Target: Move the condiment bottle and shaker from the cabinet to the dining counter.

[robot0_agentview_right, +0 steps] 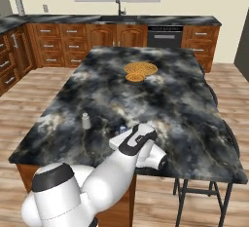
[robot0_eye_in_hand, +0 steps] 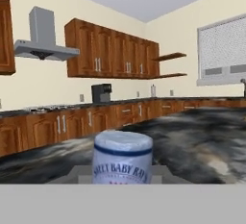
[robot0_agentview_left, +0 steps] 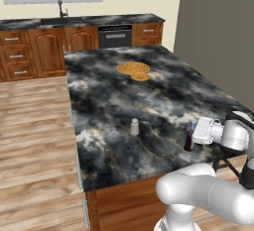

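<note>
The gripper [robot0_agentview_left: 191, 137] is clamped on the condiment bottle [robot0_agentview_left: 189, 141], holding it upright at the near right part of the dining counter [robot0_agentview_left: 149, 101]; whether the bottle's base touches the stone cannot be told. In the left base view the hand reaches in sideways from the right, level with the bottle's neck, and covers only its right edge. In the right base view the forearm lies across the bottle, leaving a small bluish bit [robot0_agentview_right: 122, 129] showing. The hand view looks over the bottle's pale cap [robot0_eye_in_hand: 123, 156], with lettering that reads "Sweet Baby Ray's". The shaker [robot0_agentview_left: 134, 126] stands upright on the counter, well left of the bottle. Two flat golden round things [robot0_agentview_left: 134, 69] lie farther back on the counter.
</note>
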